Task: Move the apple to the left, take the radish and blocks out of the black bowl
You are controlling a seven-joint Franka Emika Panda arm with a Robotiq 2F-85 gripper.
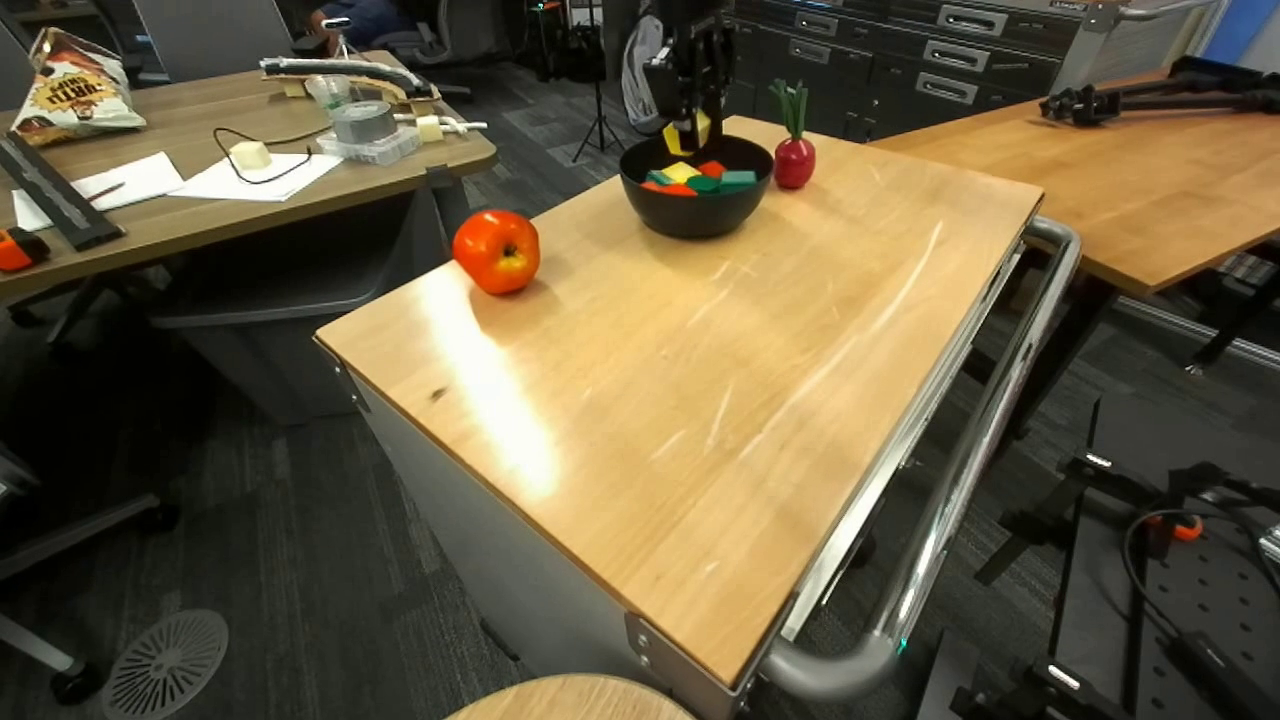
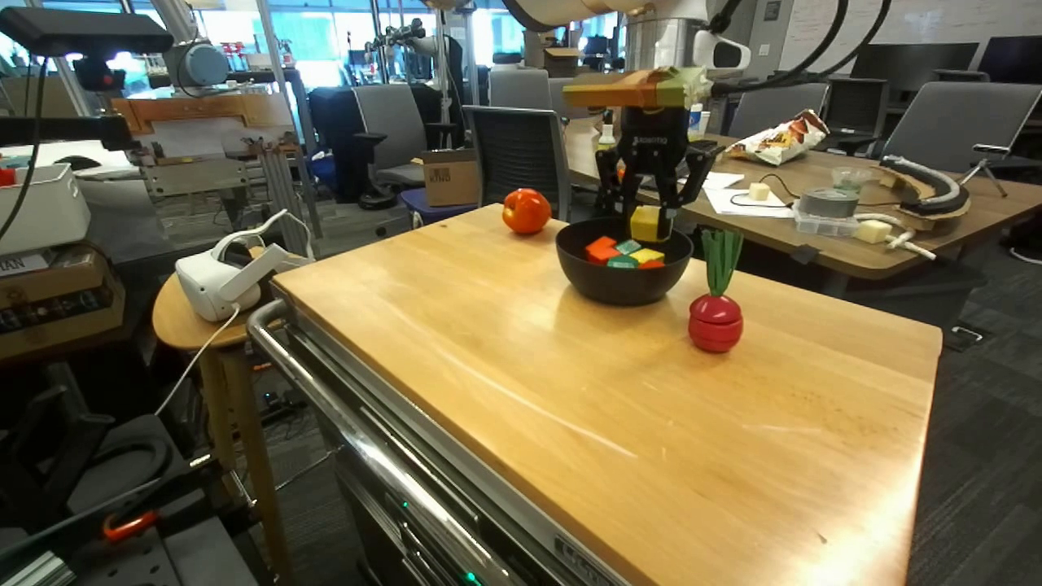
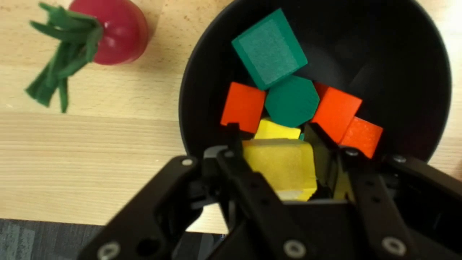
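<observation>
Beneath the pincer (image 3: pixel 275 148) in the wrist view, a lower yellow block (image 3: pixel 276 130), with a green sliver (image 3: pixel 301 137) beside it too small to identify, is partly hidden by the clamped yellow block (image 3: pixel 283 169). The black bowl (image 3: pixel 408 65) passes behind the pincer and out of the top edge. The radish (image 3: pixel 124 34), up and left of the pincer, is clipped there too, its leaves blurred. In both exterior views the bowl wall below the pincer hides the bases of the blocks (image 2: pixel 601 250); in an exterior view the robot arm (image 2: pixel 667 41) above the pincer is cut off.
</observation>
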